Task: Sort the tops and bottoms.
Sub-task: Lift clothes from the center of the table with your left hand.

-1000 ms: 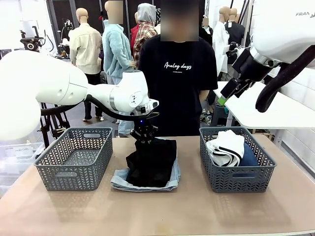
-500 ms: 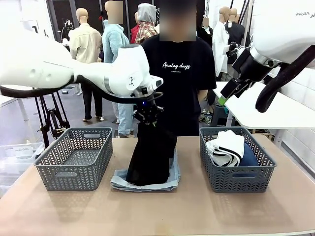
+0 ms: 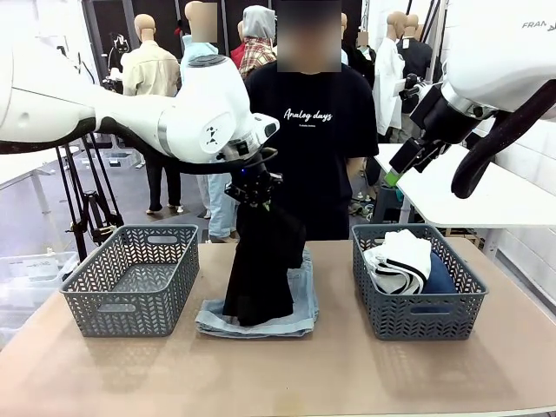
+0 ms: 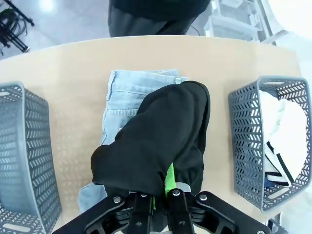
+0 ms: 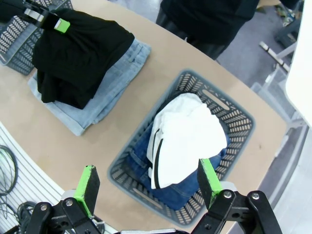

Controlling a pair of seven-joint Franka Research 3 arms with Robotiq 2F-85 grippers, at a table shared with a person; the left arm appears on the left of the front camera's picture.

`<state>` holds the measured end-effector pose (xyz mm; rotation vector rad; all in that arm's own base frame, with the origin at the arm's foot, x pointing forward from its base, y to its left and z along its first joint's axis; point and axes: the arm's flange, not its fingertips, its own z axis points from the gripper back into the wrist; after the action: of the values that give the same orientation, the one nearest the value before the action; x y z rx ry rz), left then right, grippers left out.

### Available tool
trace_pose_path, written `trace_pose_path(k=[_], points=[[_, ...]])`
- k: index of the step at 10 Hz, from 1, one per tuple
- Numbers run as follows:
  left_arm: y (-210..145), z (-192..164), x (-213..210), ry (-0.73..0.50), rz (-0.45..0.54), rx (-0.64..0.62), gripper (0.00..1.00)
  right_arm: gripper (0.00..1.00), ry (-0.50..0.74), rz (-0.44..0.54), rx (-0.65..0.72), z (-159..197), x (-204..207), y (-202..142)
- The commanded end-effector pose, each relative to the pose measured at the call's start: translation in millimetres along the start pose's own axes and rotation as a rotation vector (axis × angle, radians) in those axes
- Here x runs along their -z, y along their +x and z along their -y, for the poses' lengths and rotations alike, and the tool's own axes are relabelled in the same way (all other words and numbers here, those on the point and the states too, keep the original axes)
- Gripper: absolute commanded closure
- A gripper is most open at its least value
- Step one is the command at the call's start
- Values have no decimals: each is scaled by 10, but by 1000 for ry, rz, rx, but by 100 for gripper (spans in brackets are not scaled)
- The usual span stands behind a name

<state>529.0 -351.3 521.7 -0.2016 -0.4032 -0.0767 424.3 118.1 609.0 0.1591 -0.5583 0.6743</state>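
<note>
**Left arm.** The arm enters from the left with its elbow high and its wrist bent down. The left gripper (image 3: 254,189) points down at a slant, directly above the pale denim shorts (image 3: 304,300). Its jaws are pressed together on the upper edge of the black top (image 3: 261,269). In the left wrist view, the green pads (image 4: 169,176) pinch a bunch of the black cloth.

**Black top.** The garment hangs from the gripper as a long drape. Its lower end rests on the shorts and covers most of their middle.

**Shorts.** The shorts lie flat and folded on the table (image 3: 287,373), between the two baskets. The person (image 3: 317,130) stands behind the shorts, at the far edge of the table.

**Right arm.** The arm is raised well above and to the right of the shorts. The right gripper (image 3: 395,174) tilts down toward the table. Its jaws stand wide apart and hold nothing.

**Baskets.**
- The right basket (image 3: 417,317) stands to the right of the shorts. It holds the white striped top (image 3: 400,256), which lies on the dark blue denim (image 3: 439,280).
- The left basket (image 3: 130,300) stands to the left of the shorts.
</note>
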Motion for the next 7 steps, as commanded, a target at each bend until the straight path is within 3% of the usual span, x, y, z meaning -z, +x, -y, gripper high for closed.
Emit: trace_pose_path(k=[1,4,5,7], points=[[46,-27,27,17,-19,-23,100,0,10,-1,-1,3,17,-24],[-7,-5,44,2,-10,-1,100,0,10,-1,-1,3,17,-24],[28,85,-146,47,-39,68,100,0,10,-1,-1,3,17,-24],[48,286,-730,129,17,173,100,0,10,-1,-1,3,17,-24]])
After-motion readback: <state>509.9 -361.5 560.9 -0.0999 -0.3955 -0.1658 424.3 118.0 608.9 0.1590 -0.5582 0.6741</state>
